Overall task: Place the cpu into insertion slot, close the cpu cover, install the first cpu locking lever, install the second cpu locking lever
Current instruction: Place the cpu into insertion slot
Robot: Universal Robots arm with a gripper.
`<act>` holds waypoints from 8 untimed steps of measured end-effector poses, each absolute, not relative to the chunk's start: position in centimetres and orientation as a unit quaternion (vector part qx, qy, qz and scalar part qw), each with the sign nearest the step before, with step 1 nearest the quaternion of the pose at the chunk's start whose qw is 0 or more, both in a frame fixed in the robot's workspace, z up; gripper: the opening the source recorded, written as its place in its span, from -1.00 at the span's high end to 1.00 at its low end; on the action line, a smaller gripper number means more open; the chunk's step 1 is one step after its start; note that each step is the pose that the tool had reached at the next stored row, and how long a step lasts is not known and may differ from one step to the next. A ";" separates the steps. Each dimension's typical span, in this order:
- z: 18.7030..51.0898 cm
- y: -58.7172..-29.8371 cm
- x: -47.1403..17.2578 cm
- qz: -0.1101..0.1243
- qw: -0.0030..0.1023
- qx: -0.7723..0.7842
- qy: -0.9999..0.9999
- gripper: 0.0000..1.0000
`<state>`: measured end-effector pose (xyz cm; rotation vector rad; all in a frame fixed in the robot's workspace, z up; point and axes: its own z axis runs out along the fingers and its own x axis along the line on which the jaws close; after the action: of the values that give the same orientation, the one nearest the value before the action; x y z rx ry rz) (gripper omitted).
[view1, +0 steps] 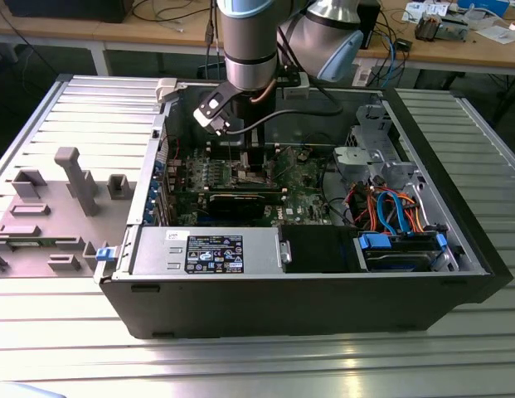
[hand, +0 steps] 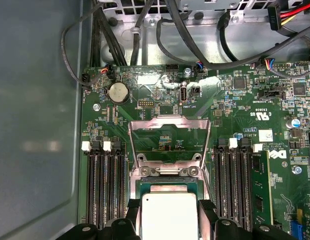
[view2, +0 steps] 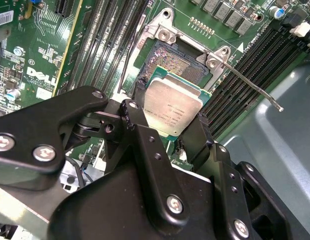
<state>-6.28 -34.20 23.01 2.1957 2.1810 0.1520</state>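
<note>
The cpu (view2: 175, 106) sits pinched by two opposite edges between the black fingers (view2: 136, 109) of the gripper (view2: 167, 114), which is closed on it; its dull metal top faces the camera in both wrist views; it hangs over the insertion slot (view2: 174, 61), covering the near part while the dark contact field shows beyond it; whether any edge touches the rim I cannot tell. The step in hand looks like the seating of the chip; done well, I judge, it wants the chip level and square to the silvery rim, centred over the contacts, and set straight down with no sliding across them; a tilted or offset drop would risk the contacts. The cpu cover (hand: 170, 120) stands raised beyond the slot, its window showing green board through it, so it leaves the slot free; one locking lever (view2: 254, 86) juts out to the side, unlatched. Rows of memory slots (hand: 102, 185) flank the socket on the motherboard (view1: 311, 199). The open computer case (view1: 307, 303) lies on its side; in it are the board, a long black card (view1: 240, 204), a power supply (view1: 207, 249) along the near wall, and a drive cage (view1: 398, 249) with blue and orange cables (view1: 390, 207) at the exterior view's right.
</note>
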 end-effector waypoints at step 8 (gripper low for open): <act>22.3 -34.2 -6.3 0.049 0.022 0.708 0.704 -0.09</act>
<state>-6.35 -34.20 22.27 2.1958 2.1810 0.1521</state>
